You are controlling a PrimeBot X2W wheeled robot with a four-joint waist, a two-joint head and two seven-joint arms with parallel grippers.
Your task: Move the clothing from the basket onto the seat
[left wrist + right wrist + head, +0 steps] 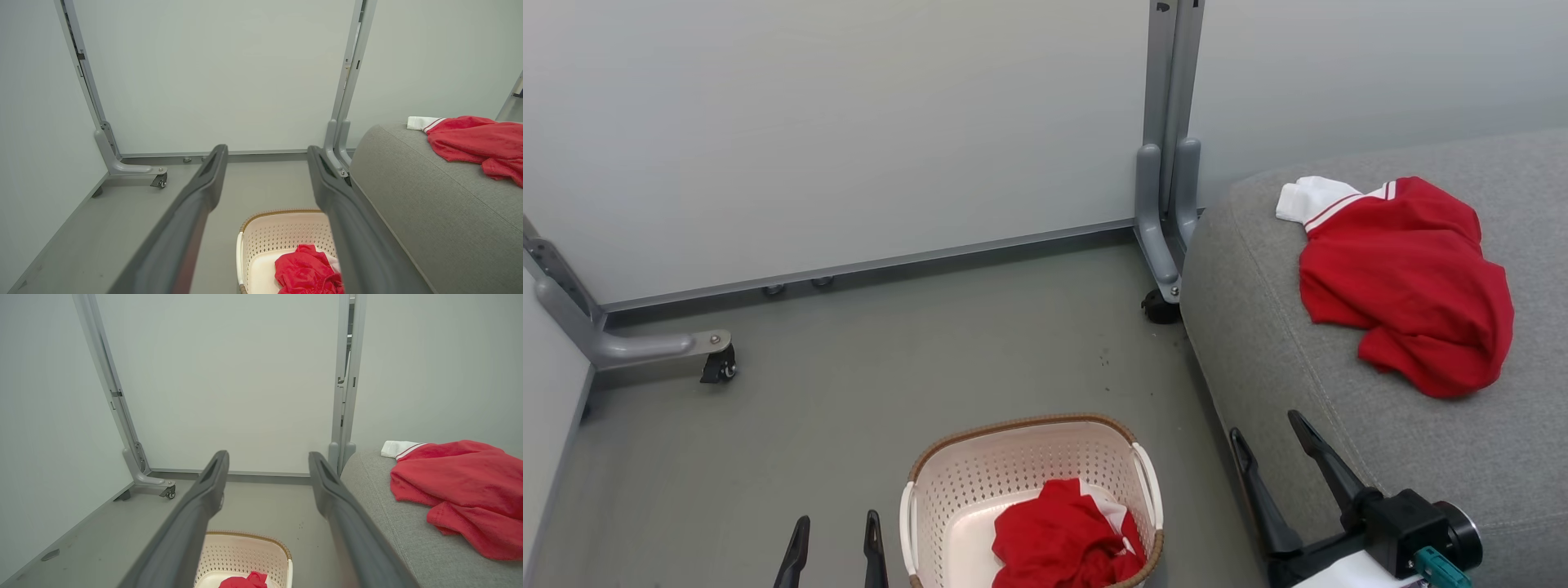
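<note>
Left gripper (836, 529) at 7 o'clock: fingers apart, empty, just beside basket (1021, 457). Right gripper (1266, 426) at 4 o'clock: fingers wide apart, empty, by seat (1274, 343) edge. Crumpled red garment (1058, 547) in basket; second red garment (1409, 278) on seat, 2 o'clock. Open floor (849, 408) toward 10 o'clock.

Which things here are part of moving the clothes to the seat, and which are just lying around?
Job: off-white basket, red garment inside it, grey seat, red garment on it.
Lying about: pale partition panels, wheeled metal feet, floor.
</note>
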